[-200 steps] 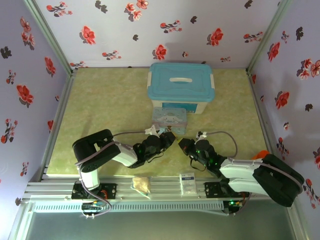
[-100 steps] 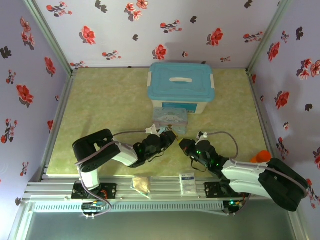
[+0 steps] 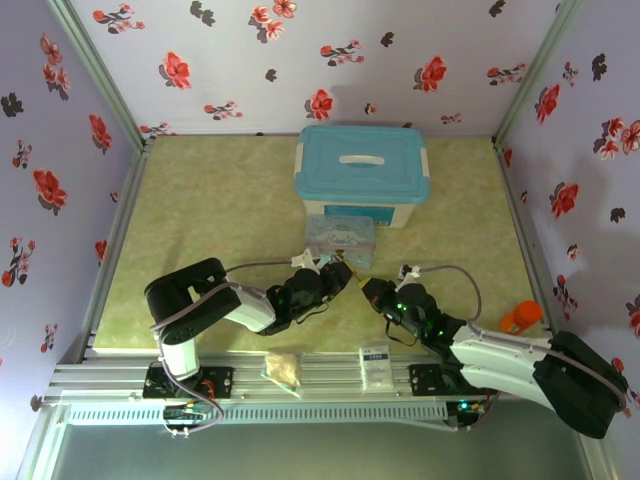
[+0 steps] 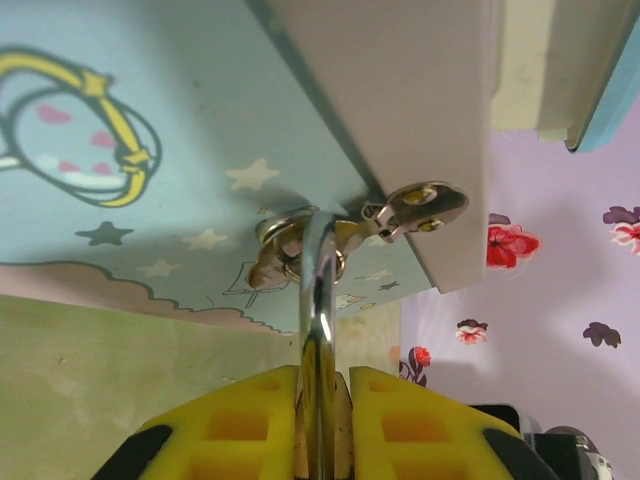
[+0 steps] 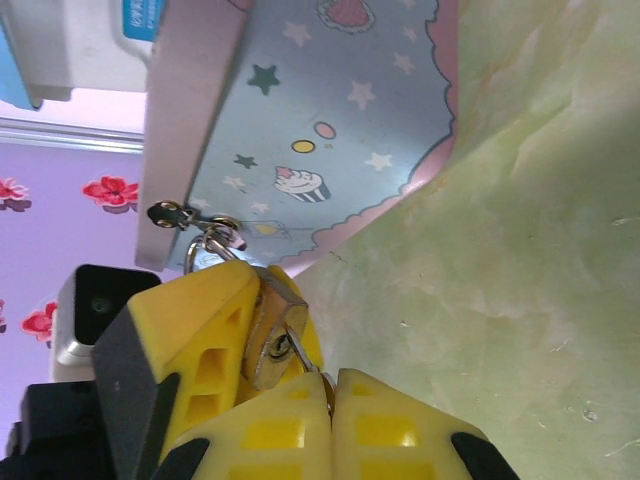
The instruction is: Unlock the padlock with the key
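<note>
Here the padlock (image 5: 270,322) points shackle toward tin (image 5: 330,120), keyhole toward key (image 5: 301,359).

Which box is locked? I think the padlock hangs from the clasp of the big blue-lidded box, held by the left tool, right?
Not quite: the padlock hangs from the clasp of the small cartoon tin, held by the left tool. The left wrist view shows its shackle through that clasp.
</note>
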Motion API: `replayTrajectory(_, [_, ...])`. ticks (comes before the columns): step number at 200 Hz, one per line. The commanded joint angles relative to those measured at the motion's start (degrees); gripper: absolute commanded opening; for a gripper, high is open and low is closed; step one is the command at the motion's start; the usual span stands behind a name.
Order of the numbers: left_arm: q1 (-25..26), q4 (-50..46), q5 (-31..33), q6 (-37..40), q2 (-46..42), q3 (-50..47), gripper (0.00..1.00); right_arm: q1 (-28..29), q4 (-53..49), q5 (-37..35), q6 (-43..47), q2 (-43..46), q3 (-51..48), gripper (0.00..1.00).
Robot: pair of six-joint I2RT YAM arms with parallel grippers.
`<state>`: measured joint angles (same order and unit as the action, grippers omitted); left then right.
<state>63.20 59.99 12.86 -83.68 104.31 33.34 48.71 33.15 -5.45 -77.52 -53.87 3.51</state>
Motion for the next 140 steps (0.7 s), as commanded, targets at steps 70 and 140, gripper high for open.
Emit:
replayTrajectory(70, [-0.9, 3.9, 0.3, 0.8, 0.4, 2.5, 0.0, 0.4, 4.3, -1.3, 2.1, -3.3, -0.8, 0.0])
replayTrajectory(140, [-1.6, 5.0, 0.5, 0.6, 1.0, 1.8, 0.0, 0.4, -2.9, -2.4, 3.9, 3.0, 0.1, 0.0])
